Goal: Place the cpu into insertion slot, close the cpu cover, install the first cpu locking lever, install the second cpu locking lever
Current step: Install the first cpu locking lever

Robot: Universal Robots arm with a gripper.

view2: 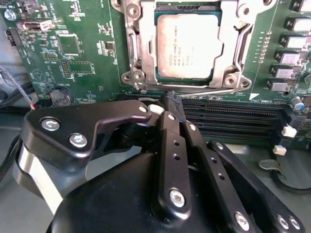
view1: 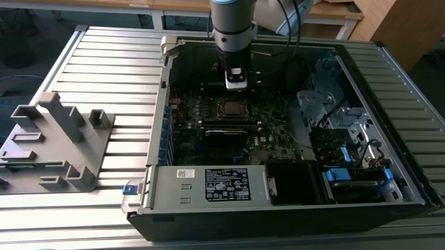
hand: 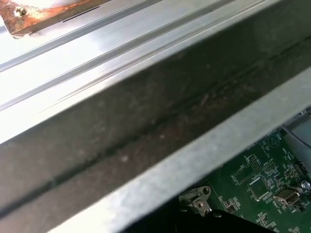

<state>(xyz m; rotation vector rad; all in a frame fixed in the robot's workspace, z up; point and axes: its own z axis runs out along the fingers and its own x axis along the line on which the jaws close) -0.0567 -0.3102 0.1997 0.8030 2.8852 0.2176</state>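
The cpu point(view2: 189, 46) lies flat in its socket. The cover point(view2: 147, 58) appears folded down around it, with its window framing the metal top. In the exterior view the gripper point(view1: 236, 83) hangs at 12 o'clock from the socket, inside the computer case point(view1: 160, 156) that lies on the tabletop point(view1: 104, 57). The jaws are drawn narrow and hold nothing I can make out. Their tips sit just beside the thin lever point(view2: 214, 90) along the socket edge, though I cannot tell whether they touch it. The work looks to be at the 1st lever. Doing it well likely means bearing squarely on the rod, low and steady, clear of the memory slots point(view2: 233, 119) and without loading the cover.
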